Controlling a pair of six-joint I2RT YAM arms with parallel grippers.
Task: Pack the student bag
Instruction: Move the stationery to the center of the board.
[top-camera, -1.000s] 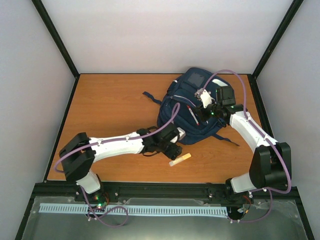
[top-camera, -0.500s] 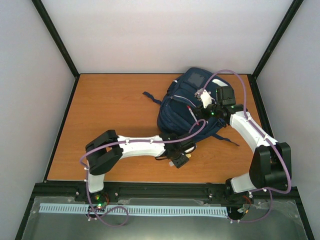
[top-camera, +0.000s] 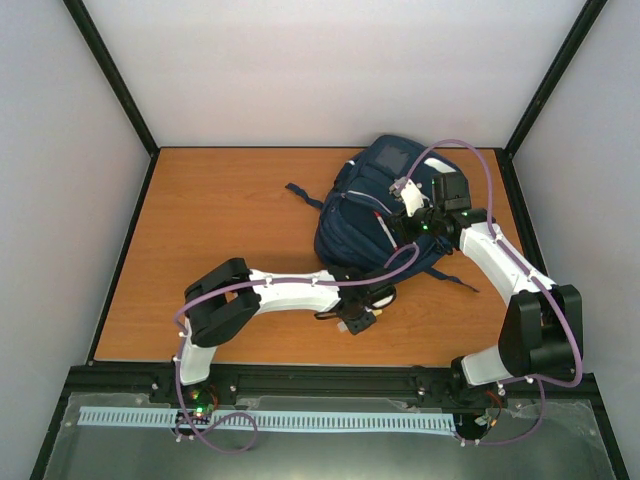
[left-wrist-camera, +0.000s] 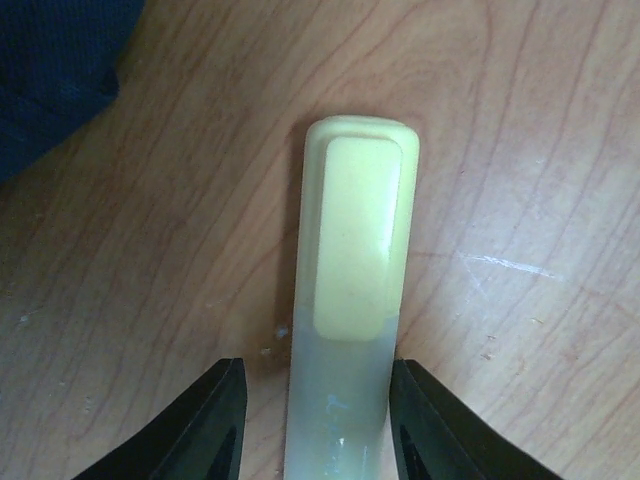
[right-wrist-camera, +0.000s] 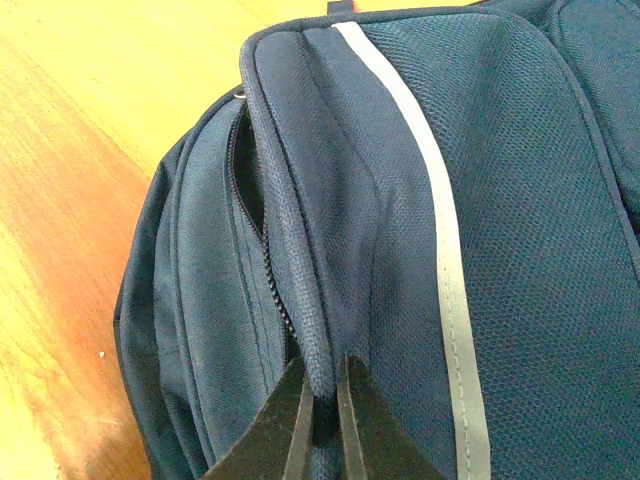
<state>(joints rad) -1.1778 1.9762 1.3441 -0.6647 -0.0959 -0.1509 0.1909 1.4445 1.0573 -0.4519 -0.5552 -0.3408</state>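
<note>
The student bag (top-camera: 385, 205), navy blue with a thin pale stripe, lies at the back right of the wooden table (top-camera: 220, 230). My right gripper (top-camera: 402, 222) is shut on a fold of the bag's fabric beside its part-open zipper (right-wrist-camera: 262, 250); the right wrist view shows the gripper (right-wrist-camera: 325, 362) pinching that fold. A yellow-capped marker (left-wrist-camera: 355, 290) lies flat on the wood in front of the bag. My left gripper (left-wrist-camera: 317, 365) straddles its clear end, open, with a small gap at the left finger. From above, the left gripper (top-camera: 358, 318) hides most of the marker (top-camera: 373, 316).
A dark strap (top-camera: 302, 196) trails left from the bag and another (top-camera: 455, 280) runs out to the right. The bag's edge (left-wrist-camera: 50, 80) lies just up and left of the marker. Black frame posts and grey walls bound the table.
My left arm has swung from the bag's front down onto the marker, and its jaws have narrowed around it. The right gripper has kept its hold and place.
</note>
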